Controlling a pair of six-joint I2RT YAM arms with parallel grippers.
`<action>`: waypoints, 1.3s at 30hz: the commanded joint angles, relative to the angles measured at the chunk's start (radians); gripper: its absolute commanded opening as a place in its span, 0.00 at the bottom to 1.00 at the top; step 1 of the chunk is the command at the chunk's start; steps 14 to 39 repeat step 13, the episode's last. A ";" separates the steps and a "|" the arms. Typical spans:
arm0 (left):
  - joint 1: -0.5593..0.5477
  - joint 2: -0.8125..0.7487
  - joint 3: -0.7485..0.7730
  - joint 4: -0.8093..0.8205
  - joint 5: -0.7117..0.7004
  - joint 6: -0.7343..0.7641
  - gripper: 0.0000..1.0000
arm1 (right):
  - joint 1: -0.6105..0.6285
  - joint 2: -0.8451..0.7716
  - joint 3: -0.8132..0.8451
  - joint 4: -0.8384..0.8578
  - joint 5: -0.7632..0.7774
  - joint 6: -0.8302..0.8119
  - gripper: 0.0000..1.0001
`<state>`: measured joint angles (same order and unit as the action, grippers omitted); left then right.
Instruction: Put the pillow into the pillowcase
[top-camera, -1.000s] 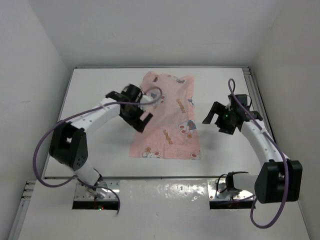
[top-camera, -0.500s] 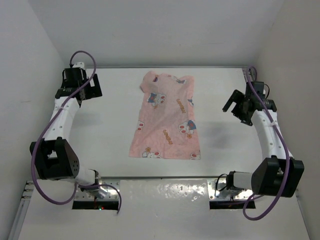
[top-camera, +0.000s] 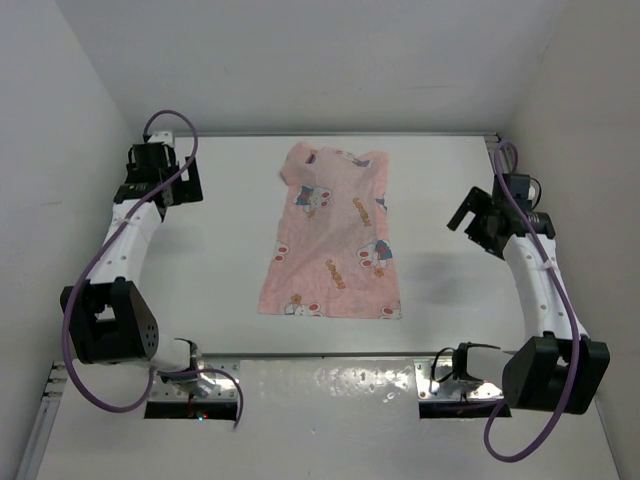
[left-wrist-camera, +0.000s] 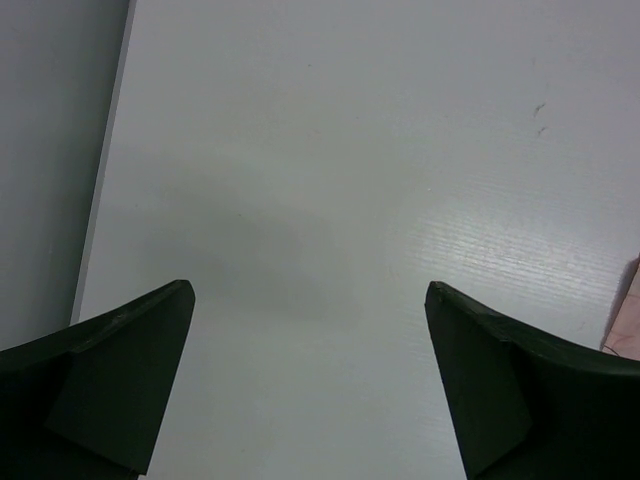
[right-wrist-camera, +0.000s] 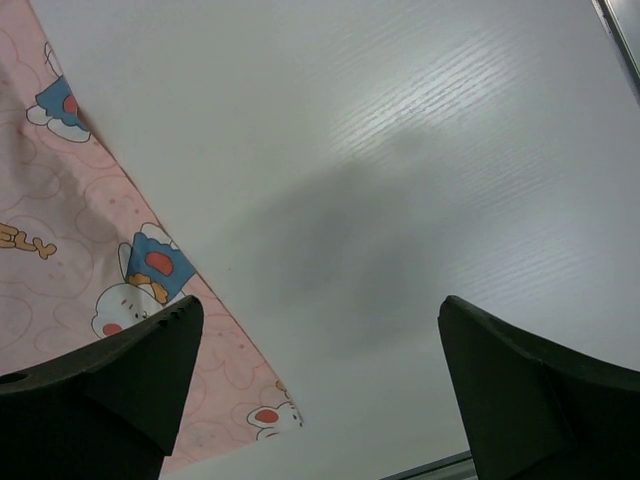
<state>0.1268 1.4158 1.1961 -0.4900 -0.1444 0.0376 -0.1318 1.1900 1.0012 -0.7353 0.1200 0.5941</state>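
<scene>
Both gaping, left tool (left-wrist-camera: 308, 287), right tool (right-wrist-camera: 320, 300), pillowcase (top-camera: 335, 240) flat between

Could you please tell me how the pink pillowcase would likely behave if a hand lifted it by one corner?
The pillowcase would probably droop and fold rather than hold its shape: it lies thin, crumpled at the far end. It looks light, lying nearly flat on the table. Pushed, it would likely bunch up rather than slide whole.

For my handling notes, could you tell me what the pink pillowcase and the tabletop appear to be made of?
The pillowcase looks like thin printed cloth, matte, with soft wrinkles. The table seems white laminate, slightly glossy, showing faint grain lines.
</scene>
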 joint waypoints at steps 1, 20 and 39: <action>0.013 -0.035 -0.006 0.038 -0.012 0.024 1.00 | -0.006 -0.020 -0.006 0.030 0.018 -0.011 0.99; 0.013 -0.069 -0.026 0.024 -0.012 0.048 1.00 | -0.006 -0.041 -0.038 0.027 -0.013 -0.030 0.99; 0.013 -0.069 -0.026 0.024 -0.012 0.048 1.00 | -0.006 -0.041 -0.038 0.027 -0.013 -0.030 0.99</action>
